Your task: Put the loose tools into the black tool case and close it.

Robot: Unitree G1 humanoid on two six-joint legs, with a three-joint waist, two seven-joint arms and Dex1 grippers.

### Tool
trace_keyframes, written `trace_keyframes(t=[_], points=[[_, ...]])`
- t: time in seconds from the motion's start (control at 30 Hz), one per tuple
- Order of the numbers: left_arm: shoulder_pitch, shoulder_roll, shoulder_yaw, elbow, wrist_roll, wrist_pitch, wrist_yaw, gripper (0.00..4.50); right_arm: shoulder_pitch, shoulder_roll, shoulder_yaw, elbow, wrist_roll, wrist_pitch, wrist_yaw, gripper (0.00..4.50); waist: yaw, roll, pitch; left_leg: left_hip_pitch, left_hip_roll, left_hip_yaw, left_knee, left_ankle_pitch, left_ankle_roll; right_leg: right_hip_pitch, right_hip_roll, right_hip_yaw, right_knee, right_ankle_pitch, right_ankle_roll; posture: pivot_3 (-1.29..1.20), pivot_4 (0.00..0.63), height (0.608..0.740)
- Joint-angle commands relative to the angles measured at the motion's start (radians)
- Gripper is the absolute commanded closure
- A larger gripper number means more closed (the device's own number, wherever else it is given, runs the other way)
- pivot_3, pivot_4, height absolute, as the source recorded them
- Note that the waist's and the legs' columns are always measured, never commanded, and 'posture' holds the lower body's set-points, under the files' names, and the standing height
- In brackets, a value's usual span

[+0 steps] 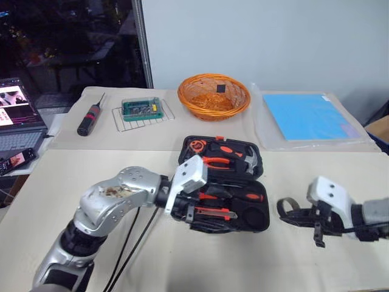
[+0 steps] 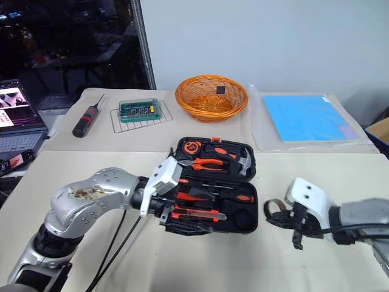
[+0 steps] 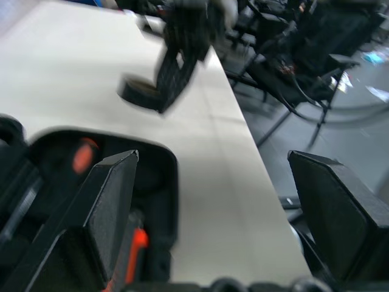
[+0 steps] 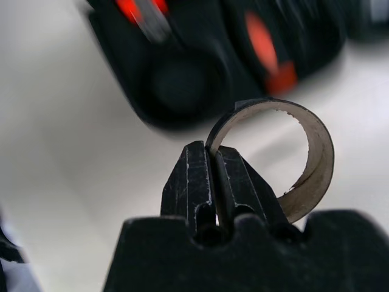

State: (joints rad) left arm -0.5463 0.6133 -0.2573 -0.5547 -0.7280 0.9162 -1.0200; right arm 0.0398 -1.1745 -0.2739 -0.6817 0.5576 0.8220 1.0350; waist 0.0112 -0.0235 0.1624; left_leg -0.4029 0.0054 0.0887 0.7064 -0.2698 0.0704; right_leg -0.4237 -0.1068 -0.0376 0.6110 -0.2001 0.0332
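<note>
The black tool case [image 1: 265, 210] lies open in the middle of the table, lid half toward the back. In its slots lie a slim orange-and-black screwdriver [image 1: 242, 196] and an orange-and-black utility knife [image 1: 213, 213], with pliers [image 1: 216, 161] and a hammer in the lid. My left gripper [image 3: 213, 155] hangs open over the case's near left corner, nothing between its fingers. To the right of the case, my right gripper [image 4: 209, 149] is shut on the wall of a black tape roll [image 4: 316, 152], held just above the table [image 1: 288, 210].
At the back stand an orange wicker basket [image 1: 213, 96], a green case of small bits on a wire rack [image 1: 141, 109] and a thick black screwdriver with a red band [image 1: 90, 118]. A blue sheet in plastic [image 1: 307, 115] lies back right. A laptop [image 1: 15, 118] sits far left.
</note>
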Motion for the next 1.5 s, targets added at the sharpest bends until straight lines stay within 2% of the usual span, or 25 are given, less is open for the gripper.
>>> trace_keyframes(t=[0.03,0.27,0.63,0.7,0.73,0.8,0.83,1.0,1.17,1.27,1.3,1.37,1.5], points=[[0.001,0.072,0.068,0.009,-0.016,-0.061,-0.086,0.25,-0.139,-0.029,0.153,-0.057,0.04,0.1,-0.021,4.41,0.005,-0.001,0.001,0.0,0.0,0.0,0.0,0.0,0.0,0.0,0.0,0.0,0.0,0.0,0.0,0.0,0.15,0.74],[0.11,0.182,0.157,0.105,0.015,-0.213,-0.224,0.25,-0.275,-0.052,0.415,-0.029,-0.065,0.117,-0.017,4.41,0.004,-0.001,0.001,-0.004,-0.002,0.0,0.0,-0.001,0.001,-0.004,-0.003,-0.002,0.0,0.0,-0.005,0.0,0.15,0.74],[0.197,0.235,0.219,0.222,0.048,-0.362,-0.339,0.25,-0.388,-0.006,0.624,0.074,-0.176,0.109,0.038,4.41,0.004,-0.001,0.001,-0.005,-0.005,0.001,0.0,-0.002,0.003,-0.005,-0.007,-0.002,0.0,0.0,-0.003,0.0,0.15,0.74],[0.209,0.236,0.224,0.225,0.053,-0.376,-0.345,0.25,-0.384,-0.021,0.646,0.089,-0.196,0.084,0.068,3.74,0.004,-0.001,0.001,-0.004,-0.005,0.0,0.0,-0.002,0.003,-0.004,-0.007,-0.003,0.0,0.0,-0.003,0.0,0.15,0.74],[0.217,0.237,0.229,0.231,0.057,-0.385,-0.346,0.25,-0.381,-0.023,0.645,0.091,-0.198,0.077,0.075,3.57,0.004,-0.001,0.001,-0.004,-0.005,0.0,0.0,-0.002,0.002,-0.004,-0.007,-0.003,0.0,0.0,-0.003,0.0,0.15,0.74],[0.233,0.239,0.237,0.24,0.066,-0.401,-0.35,0.25,-0.378,-0.023,0.623,0.083,-0.19,0.071,0.085,2.8,0.004,-0.001,0.001,-0.004,-0.005,0.0,0.0,-0.003,0.002,-0.004,-0.007,-0.003,0.0,0.0,-0.003,0.0,0.15,0.74],[0.24,0.239,0.241,0.245,0.069,-0.406,-0.349,0.25,-0.374,-0.024,0.599,0.072,-0.174,0.066,0.092,2.57,0.004,-0.001,0.001,-0.004,-0.005,0.0,0.0,-0.003,0.002,-0.004,-0.007,-0.003,0.0,0.0,-0.003,0.0,0.15,0.74],[0.256,0.223,0.254,0.265,0.064,-0.404,-0.326,0.25,-0.359,-0.021,0.499,0.031,-0.105,0.07,0.114,2.57,0.006,-0.001,0.001,-0.005,-0.005,-0.001,0.0,-0.003,0.001,-0.005,-0.007,-0.004,0.0,0.001,0.0,0.0,0.15,0.74],[0.233,0.136,0.285,0.298,0.042,-0.29,-0.12,0.25,-0.285,0.058,0.278,-0.007,-0.006,0.054,0.045,2.57,0.005,-0.001,0.001,-0.005,-0.004,-0.001,0.0,-0.004,0.002,-0.004,-0.008,-0.003,-0.001,0.003,0.003,0.0,0.15,0.74],[0.154,0.034,0.293,0.328,0.053,-0.158,0.112,0.25,-0.266,0.228,0.093,-0.025,0.026,0.103,-0.167,2.57,0.013,-0.003,0.003,-0.004,-0.004,-0.002,0.0,-0.004,0.002,-0.001,-0.008,-0.003,0.0,0.004,0.004,0.0,0.15,0.74],[0.113,0.001,0.286,0.35,0.073,-0.085,0.202,0.25,-0.294,0.267,0.061,-0.015,0.013,0.185,-0.257,2.57,0.014,-0.004,0.003,-0.003,-0.004,-0.003,0.0,-0.003,0.001,-0.001,-0.007,-0.003,0.0,0.005,0.004,0.0,0.15,0.74],[0.04,-0.066,0.288,0.405,0.084,-0.005,0.317,0.25,-0.355,0.336,0.03,0.036,0.01,0.318,-0.375,2.57,0.014,-0.004,0.003,-0.005,-0.005,-0.003,0.001,-0.001,0.0,-0.002,-0.007,-0.003,0.0,0.009,0.005,0.0,0.15,0.74],[-0.081,-0.2,0.328,0.536,0.115,0.063,0.509,0.25,-0.431,0.44,0.026,0.143,-0.042,0.44,-0.548,2.57,0.015,-0.004,0.003,-0.004,-0.006,-0.003,0.002,0.002,0.0,-0.001,-0.007,-0.003,0.0,0.014,0.004,0.0,0.15,0.74]])
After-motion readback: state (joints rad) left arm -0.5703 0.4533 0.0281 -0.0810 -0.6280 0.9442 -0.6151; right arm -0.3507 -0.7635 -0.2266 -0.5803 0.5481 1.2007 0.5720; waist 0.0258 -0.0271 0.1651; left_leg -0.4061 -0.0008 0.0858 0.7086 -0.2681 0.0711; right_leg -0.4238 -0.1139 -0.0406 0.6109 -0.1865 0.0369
